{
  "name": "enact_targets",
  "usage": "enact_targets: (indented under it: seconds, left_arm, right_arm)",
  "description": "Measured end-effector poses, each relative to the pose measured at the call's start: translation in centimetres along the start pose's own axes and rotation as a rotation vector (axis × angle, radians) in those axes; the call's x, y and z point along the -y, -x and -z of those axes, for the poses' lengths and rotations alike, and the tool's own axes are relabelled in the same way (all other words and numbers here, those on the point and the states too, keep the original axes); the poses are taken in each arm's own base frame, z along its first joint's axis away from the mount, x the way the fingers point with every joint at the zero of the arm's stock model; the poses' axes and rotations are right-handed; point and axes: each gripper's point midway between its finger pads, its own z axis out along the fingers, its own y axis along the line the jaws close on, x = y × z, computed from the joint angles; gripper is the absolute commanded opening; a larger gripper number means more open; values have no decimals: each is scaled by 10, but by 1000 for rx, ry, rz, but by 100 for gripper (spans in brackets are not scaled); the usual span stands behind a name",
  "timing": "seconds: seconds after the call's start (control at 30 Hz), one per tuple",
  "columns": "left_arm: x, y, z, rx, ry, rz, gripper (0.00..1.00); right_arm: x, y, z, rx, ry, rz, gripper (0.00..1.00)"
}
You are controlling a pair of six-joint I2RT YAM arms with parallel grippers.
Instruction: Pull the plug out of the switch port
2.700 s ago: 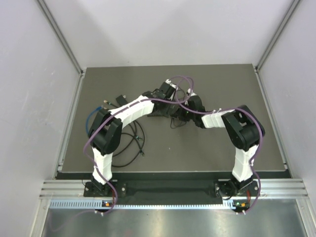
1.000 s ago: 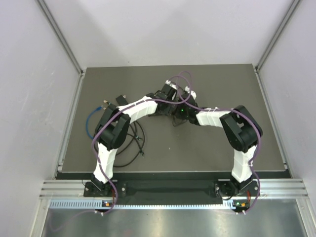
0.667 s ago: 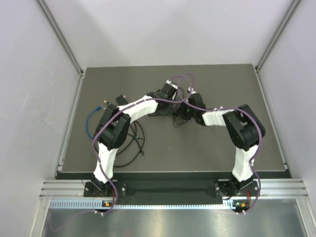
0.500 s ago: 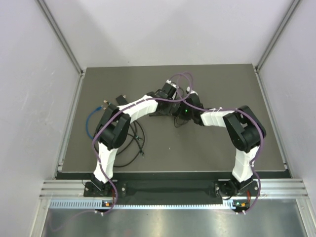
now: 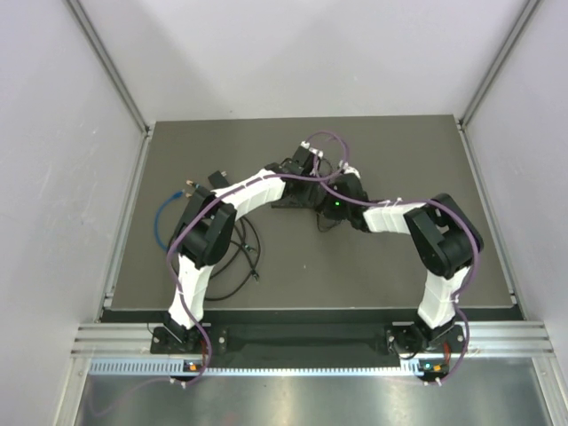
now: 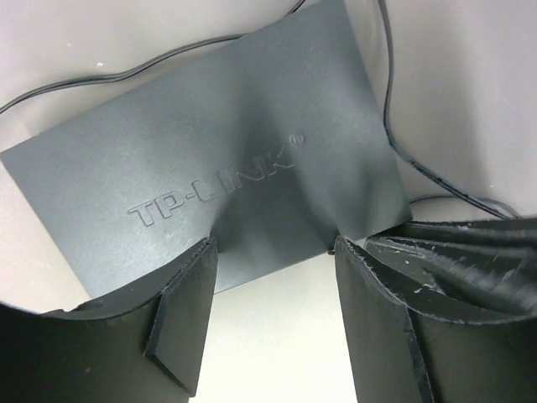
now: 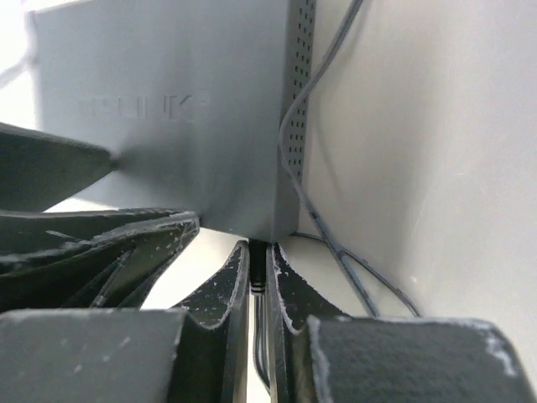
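Grey table shows beside the switch — left tool spread on its edge, right tool pinching the plug.

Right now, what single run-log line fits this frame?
left gripper: open, fingertips on switch | right gripper: shut on plug at switch's edge | plug: seating in port not visible

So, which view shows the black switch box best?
The left wrist view: nearly the whole top face of the switch box with TP-LINK lettering. The right wrist view shows it at a low angle, lettering blurred. From above, the arms hide most of it.
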Motion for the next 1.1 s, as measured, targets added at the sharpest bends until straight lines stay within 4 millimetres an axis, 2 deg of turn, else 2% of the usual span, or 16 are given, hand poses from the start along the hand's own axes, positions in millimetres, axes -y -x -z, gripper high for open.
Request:
enact_targets:
  seconds: [0.1,0.23,0.37,0.53,0.63,0.73,0.9,1.1]
  left_arm:
    - [1,5,-4,24,-4,13,62]
    - [-2,19,-12,78,5,34,62]
    - [-3,24,-16,101,7,43,62]
    - [-4,26,-16,114,8,49,63]
    - [-3,26,-14,124,1,54,64]
    - [-3,25,-11,126,-14,69,66]
    - [-18,14,1,87,-15,109,67]
    - [-31,-8,19,29,-22,168,68]
  right_arm:
    - [-1,-2,3,-42,147,-122,0]
    - [-7,-25,15,-152,252,-201,0]
    - [-8,-26,18,-154,153,-117,0]
    - [0,-30,34,-139,37,-11,0]
    - [12,-23,43,-117,-22,26,0]
    - [30,-5,58,-73,-68,39,0]
    - [75,24,84,-10,-159,22,0]
    - [112,55,98,51,-250,3,0]
